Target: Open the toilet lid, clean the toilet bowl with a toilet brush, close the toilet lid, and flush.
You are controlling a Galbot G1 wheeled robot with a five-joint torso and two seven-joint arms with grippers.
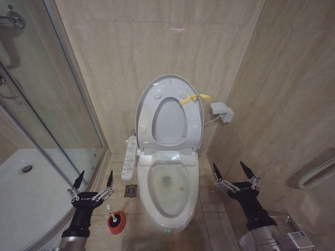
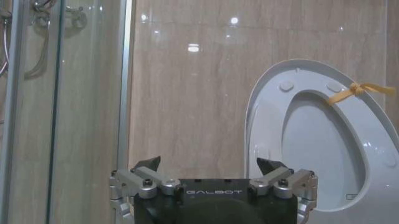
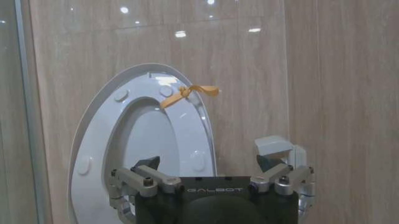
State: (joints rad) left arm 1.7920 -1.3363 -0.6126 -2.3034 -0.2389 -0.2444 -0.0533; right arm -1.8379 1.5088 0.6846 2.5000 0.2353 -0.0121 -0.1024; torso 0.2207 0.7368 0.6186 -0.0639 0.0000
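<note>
Head view first: toilet lid (image 1: 170,112) stands raised against the far wall, the seat up with it, a yellow strap (image 1: 194,98) tied at its edge, and the toilet bowl (image 1: 168,189) lies exposed below. The toilet brush (image 1: 111,212) stands in its red holder (image 1: 116,223) on the floor just left of the bowl, its thin handle upright. The left gripper (image 1: 94,184) hovers with fingers spread apart, the brush a little to its right and lower (clearly the nearer arm for that reach). The right gripper (image 1: 234,173), likewise spread wide and holding nothing, waits on the far side of the bowl from the brush.

Left wrist view: the fingers (image 2: 146,164) are parted on nothing, facing the wall with the raised lid off to one side.

Right wrist view: the same empty spread, the lid and strap beyond, a small white wall box (image 3: 274,147) near one fingertip.
</note>
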